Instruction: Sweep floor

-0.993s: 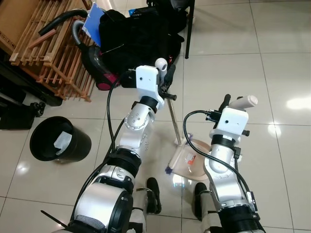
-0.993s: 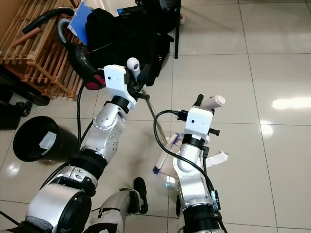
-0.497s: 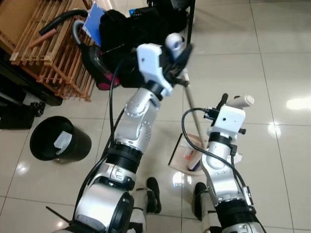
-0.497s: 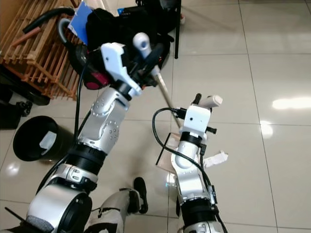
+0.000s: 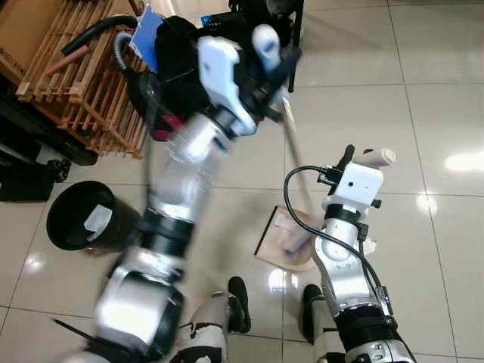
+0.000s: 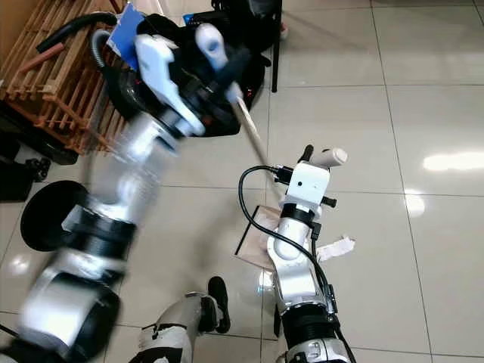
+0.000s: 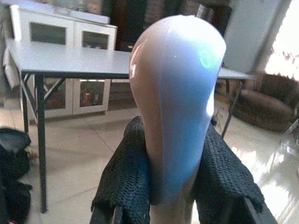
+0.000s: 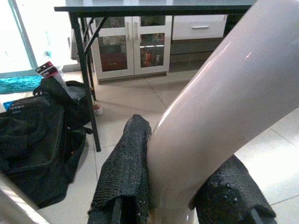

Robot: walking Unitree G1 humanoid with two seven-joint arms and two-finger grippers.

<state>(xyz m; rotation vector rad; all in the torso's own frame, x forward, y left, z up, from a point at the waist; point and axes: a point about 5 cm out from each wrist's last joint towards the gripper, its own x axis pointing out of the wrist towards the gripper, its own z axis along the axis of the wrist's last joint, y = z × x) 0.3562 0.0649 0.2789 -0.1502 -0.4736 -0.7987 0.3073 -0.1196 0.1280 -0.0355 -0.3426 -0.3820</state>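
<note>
My left gripper is raised high and blurred, shut on the white grip of a broom between its black fingers. The broom's pale stick slants down to a flat tan dustpan lying on the tiles in front of my feet. My right gripper sits above the dustpan's right side, shut on the dustpan's white handle, which sticks out to the right. A white paper scrap lies on the floor just right of my right arm.
A black bin with paper inside stands at the left. A wooden rack, a vacuum hose and black bags crowd the back left. A dark table leg stands just right of them. Open tiles stretch to the right.
My left arm swung up and away, lifting the broom's grip and tilting the stick, so its lower end moved right onto the dustpan. The right arm barely moved.
</note>
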